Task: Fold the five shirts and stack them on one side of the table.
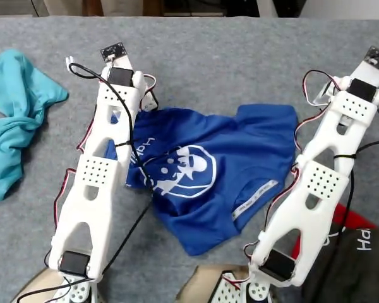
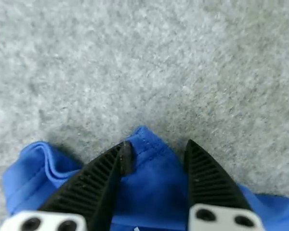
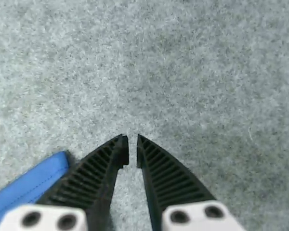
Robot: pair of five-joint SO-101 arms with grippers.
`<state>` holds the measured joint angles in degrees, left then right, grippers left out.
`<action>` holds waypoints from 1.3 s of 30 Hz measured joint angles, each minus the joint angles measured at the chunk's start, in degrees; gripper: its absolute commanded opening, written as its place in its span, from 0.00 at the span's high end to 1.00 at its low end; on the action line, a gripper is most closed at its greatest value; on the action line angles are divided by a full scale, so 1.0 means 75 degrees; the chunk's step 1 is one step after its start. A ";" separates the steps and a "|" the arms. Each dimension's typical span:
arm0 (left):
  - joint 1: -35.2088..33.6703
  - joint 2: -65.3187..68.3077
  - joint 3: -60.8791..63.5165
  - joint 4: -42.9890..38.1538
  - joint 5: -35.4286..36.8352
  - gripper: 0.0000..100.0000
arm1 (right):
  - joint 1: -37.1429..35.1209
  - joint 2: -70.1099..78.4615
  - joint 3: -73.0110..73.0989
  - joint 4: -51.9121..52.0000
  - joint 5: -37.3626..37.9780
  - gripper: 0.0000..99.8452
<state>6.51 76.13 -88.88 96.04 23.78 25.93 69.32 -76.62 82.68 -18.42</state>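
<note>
Your left fingers [image 2: 106, 178], released, are straddling the blue shirt [image 2: 149, 192] corner; likely limp, light cloth, so pinch its hem; right fingers [image 3: 106, 168] nearly clenched, empty.

Looks like a robotics lab or maker's workbench: grey felt-topped table [image 1: 240, 57], two white plastic arms [image 1: 98, 177] [image 1: 322, 183] trailing bare red and black wiring [image 1: 82, 71], mounted on plain wooden boards [image 1: 35, 284] at the near edge.

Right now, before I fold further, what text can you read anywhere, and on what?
Blue shirt, white lettering beside the emblem: partly behind the left arm, unreadable.
White strip at its neckline: too small.
Dark grey cloth, white letters: cut off, no whole word.
</note>
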 measured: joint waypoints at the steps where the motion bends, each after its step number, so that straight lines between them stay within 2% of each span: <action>1: 0.0000 0.0000 0.0035 0.0000 -0.0012 0.82 | 0.0000 0.0000 0.0000 0.0000 0.0000 0.94; 7: 0.0000 0.0035 0.0047 -0.0012 -0.0012 0.98 | 0.0000 0.0000 0.0000 0.0000 0.0000 0.94; 10: 0.0000 0.0035 0.0047 -0.0012 0.0047 0.97 | 0.0000 0.0000 0.0000 0.0000 0.0000 0.94; 16: -0.0176 0.0035 0.0047 -0.0152 0.1055 0.97 | -0.0023 0.0000 0.0000 0.0000 0.0164 0.94; 25: -0.0399 -0.0129 -0.0551 0.0258 0.1207 0.97 | -0.0410 0.0000 0.0000 0.0340 0.0445 0.91; 29: -0.0574 -0.0117 -0.0563 0.0258 0.1219 0.97 | -0.0973 0.0000 -0.0375 0.1078 0.0445 0.85; 36: -0.1301 0.0281 -0.0656 0.0141 0.1242 0.97 | -0.2356 0.0047 -0.0492 0.1477 0.0445 0.85; 39: -0.1383 0.0305 -0.0680 0.0117 0.1242 0.97 | -0.2485 0.0246 -0.0504 0.1442 0.0457 0.85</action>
<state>-3.87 78.42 -93.98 96.92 33.10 7.30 71.16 -80.40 93.49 -14.99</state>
